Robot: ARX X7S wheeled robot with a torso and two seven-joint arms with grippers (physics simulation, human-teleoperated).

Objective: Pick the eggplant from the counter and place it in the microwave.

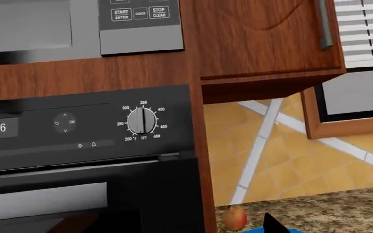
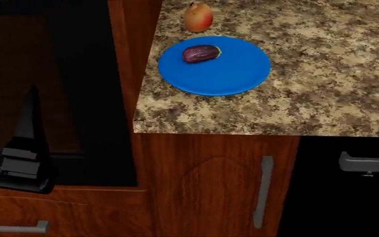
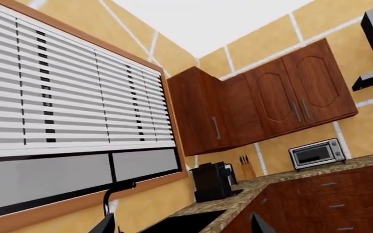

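Note:
The eggplant [image 2: 201, 53], small and dark purple, lies on a round blue plate [image 2: 229, 74] near the left end of the speckled counter [image 2: 321, 89]. The left wrist view shows the microwave [image 1: 37, 29] above the oven, its door closed. My left gripper [image 1: 190, 227] hangs in front of the oven, left of and below the counter, far from the eggplant. One fingertip [image 1: 274, 223] shows far to the side, as on an open gripper; the other is lost against the dark oven. My right gripper [image 3: 182, 225] is open with nothing between its fingers, pointing at the far cabinets and counter.
A red-yellow fruit [image 2: 199, 17] stands on the counter just behind the plate. A black oven [image 1: 76, 145] with a dial sits below the microwave, beside a wood panel [image 2: 133, 59]. Cabinet doors [image 2: 216, 187] run under the counter edge.

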